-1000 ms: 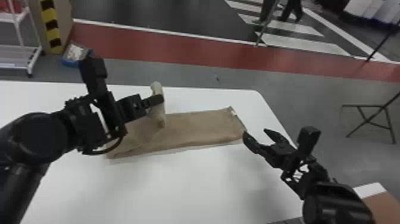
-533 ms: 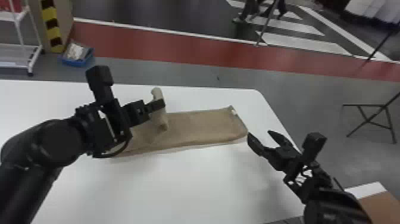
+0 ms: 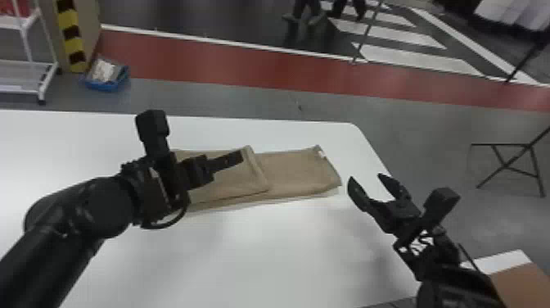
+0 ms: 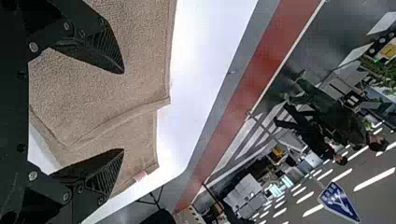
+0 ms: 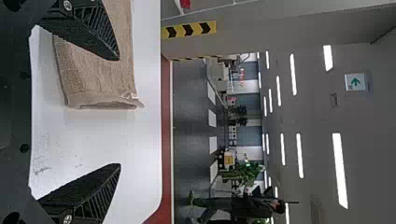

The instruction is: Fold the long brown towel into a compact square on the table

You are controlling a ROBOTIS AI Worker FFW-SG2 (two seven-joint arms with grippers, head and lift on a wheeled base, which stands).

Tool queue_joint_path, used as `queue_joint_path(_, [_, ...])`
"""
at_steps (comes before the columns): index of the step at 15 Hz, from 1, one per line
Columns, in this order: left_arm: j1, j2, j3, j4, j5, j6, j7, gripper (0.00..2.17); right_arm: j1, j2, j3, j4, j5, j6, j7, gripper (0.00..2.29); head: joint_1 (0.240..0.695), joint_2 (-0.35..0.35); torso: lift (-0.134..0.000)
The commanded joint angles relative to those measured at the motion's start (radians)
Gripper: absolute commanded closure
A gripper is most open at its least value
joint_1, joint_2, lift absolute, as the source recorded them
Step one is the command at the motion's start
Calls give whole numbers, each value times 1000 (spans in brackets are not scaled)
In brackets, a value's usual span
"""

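Observation:
The brown towel lies on the white table, its left part folded over so that the flap's edge rests near the middle. Over that flap is my left gripper; in the left wrist view the left gripper is open, with the towel beyond its spread fingers. My right gripper stands open just right of the towel's right end, which bears a small white tag. In the right wrist view the right gripper has nothing between its fingers, and the towel's end lies beyond.
The white table has its right edge beneath the right arm. Past it, a brown and white surface is at the lower right. On the floor behind are a blue bin, a white rack and a dark folding stand.
My left gripper has let go of the towel's raised edge, which has dropped flat onto the towel. The left arm has shifted rightward a little; the right arm has moved very slightly right.

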Motion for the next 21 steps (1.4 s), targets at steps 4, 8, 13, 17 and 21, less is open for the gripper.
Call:
queue_joint_path(4, [26, -4, 16, -107, -66, -9, 19, 90, -19, 15, 40, -85, -23, 138, -15, 174, 695, -350, -124])
queue_joint_path(8, [72, 132, 53, -179, -145, -108, 5, 90, -129, 34, 186, -154, 28, 365, -88, 218, 685, -350, -124])
queue_joint_path(13, [250, 284, 166, -337, -187, -233, -7, 90, -298, 106, 310, -85, 81, 484, -92, 380, 685, -164, -124])
queue_joint_path(17, [311, 310, 180, -395, -351, -261, 8, 93, -353, 173, 352, -30, 186, 524, -117, 383, 695, -73, -124])
queue_joint_path(21, [327, 325, 185, -400, -362, -279, 7, 93, -394, 178, 387, 31, 207, 583, -134, 505, 695, -28, -124])
